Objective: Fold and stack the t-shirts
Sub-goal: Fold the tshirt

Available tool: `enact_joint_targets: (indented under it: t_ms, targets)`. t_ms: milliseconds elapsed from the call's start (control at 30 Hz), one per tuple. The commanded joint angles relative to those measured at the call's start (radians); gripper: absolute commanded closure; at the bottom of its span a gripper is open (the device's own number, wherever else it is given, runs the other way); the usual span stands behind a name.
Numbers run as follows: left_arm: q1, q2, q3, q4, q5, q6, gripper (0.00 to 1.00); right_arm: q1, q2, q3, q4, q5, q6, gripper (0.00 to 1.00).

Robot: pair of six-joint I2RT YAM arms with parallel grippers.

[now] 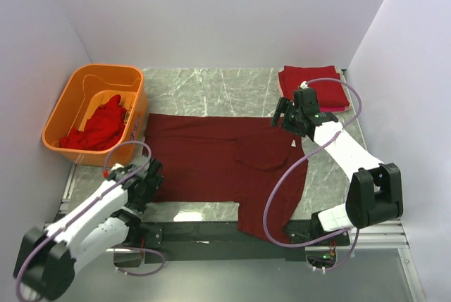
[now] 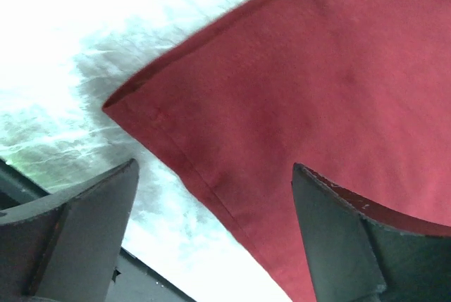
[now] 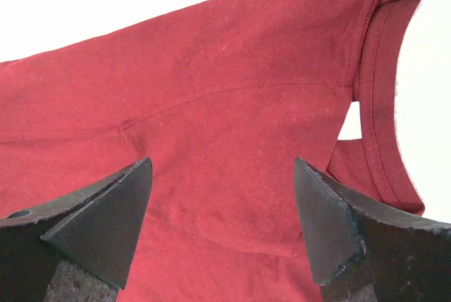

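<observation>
From the top view we see a maroon t-shirt [image 1: 218, 158] spread flat across the middle of the marbled surface [image 1: 211, 87]. A folded pile of brighter red t-shirts [image 1: 315, 89] lies at the far right corner. At the far left an orange tub [image 1: 70, 98] holds crumpled red t-shirts [image 1: 99, 129]. The left claw [image 1: 151, 179] sits at the maroon shirt's near left corner, and the right claw [image 1: 285, 120] is high over its far right edge.

In the left wrist view we find the claw released, its dark fingers [image 2: 84, 224] spread wide either side of the shirt's hemmed corner [image 2: 141, 108], with nothing gripped.

In the right wrist view the claw is likewise released. Its fingers [image 3: 99, 224] are parted above the maroon cloth beside the ribbed collar [image 3: 380, 105], and nothing is caught between them.
</observation>
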Motion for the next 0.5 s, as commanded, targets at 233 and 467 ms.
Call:
enact_joint_targets:
  t_ms: [233, 467]
  targets:
    - [0.015, 0.274, 0.060, 0.011, -0.016, -0.079, 0.36, -0.003, -0.049, -0.005, 0.028, 0.013, 0.000, 0.13]
    - [0.015, 0.239, 0.058, 0.006, -0.016, -0.081, 0.73, -0.003, -0.049, -0.009, 0.008, 0.004, 0.000, 0.13]
